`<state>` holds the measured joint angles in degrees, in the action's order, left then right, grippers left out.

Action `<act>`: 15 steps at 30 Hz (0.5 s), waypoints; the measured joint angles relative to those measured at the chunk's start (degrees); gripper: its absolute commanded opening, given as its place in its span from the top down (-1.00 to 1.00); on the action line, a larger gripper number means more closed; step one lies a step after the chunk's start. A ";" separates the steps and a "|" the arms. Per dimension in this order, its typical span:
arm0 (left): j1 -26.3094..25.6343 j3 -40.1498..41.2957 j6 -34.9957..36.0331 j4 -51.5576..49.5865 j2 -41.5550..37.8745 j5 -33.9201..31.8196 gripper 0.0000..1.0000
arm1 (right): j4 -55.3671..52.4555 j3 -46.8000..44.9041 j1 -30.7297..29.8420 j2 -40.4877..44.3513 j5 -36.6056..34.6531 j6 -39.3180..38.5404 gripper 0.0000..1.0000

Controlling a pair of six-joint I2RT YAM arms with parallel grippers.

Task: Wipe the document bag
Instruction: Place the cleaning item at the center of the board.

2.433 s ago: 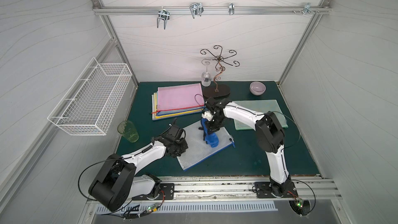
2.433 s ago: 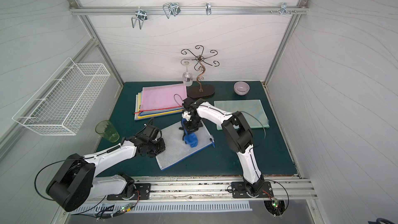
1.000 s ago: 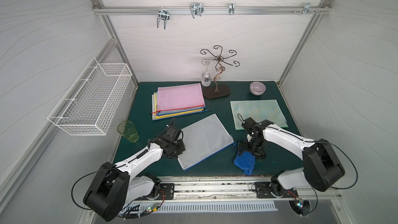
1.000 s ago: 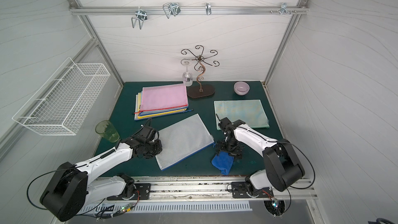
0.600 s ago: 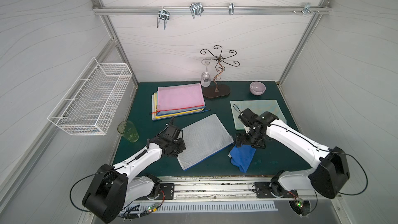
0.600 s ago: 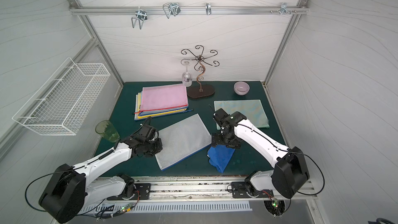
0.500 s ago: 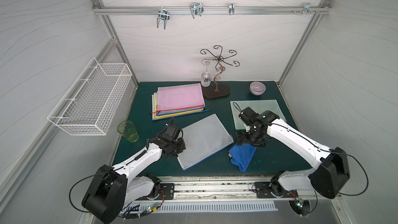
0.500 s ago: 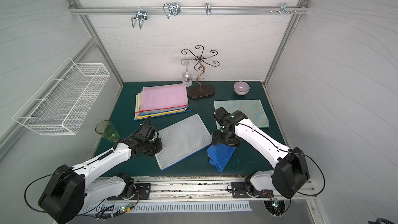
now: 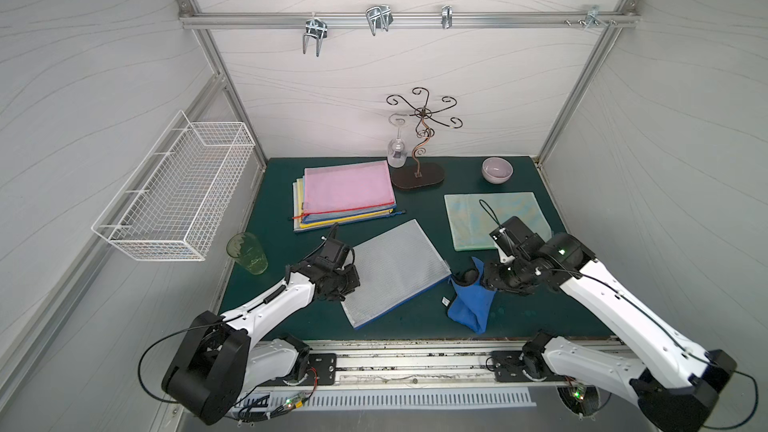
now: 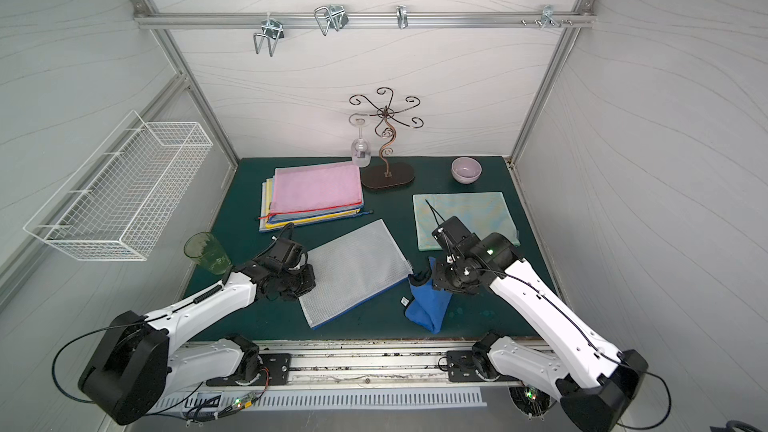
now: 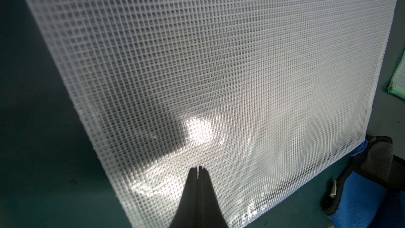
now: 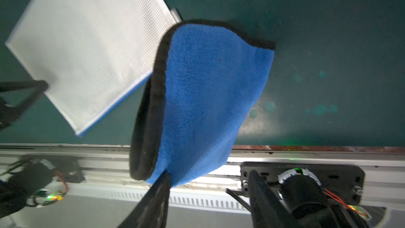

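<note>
Bottom centre, my half-open right pincer (image 12: 209, 173) has the blue cloth (image 12: 210, 97) only brushing one finger (image 12: 156, 194); closing could miss it.

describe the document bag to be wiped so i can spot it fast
Start at the dark green mat. Near its front edge, in the middle, one document bag lies at a slant. It is white mesh with a blue edge; the pale green bag and the pink-topped stack lie farther back.
</note>
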<state>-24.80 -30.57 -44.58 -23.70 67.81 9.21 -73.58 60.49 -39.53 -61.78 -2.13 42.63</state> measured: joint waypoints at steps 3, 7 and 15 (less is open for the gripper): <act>0.02 -0.28 0.00 0.57 0.07 0.22 1.00 | 0.11 -4.04 -0.52 0.96 -0.31 1.84 0.08; 0.02 -0.48 0.00 1.51 0.35 0.79 1.00 | -1.86 2.21 0.13 7.39 -1.25 2.56 0.03; 0.02 -2.34 0.44 3.48 0.74 3.32 0.98 | 8.09 -10.40 5.01 -2.01 8.59 -2.34 -0.26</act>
<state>-24.77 -32.91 -44.14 -20.23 68.55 12.53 -65.49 50.09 -34.52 -63.79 6.46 40.29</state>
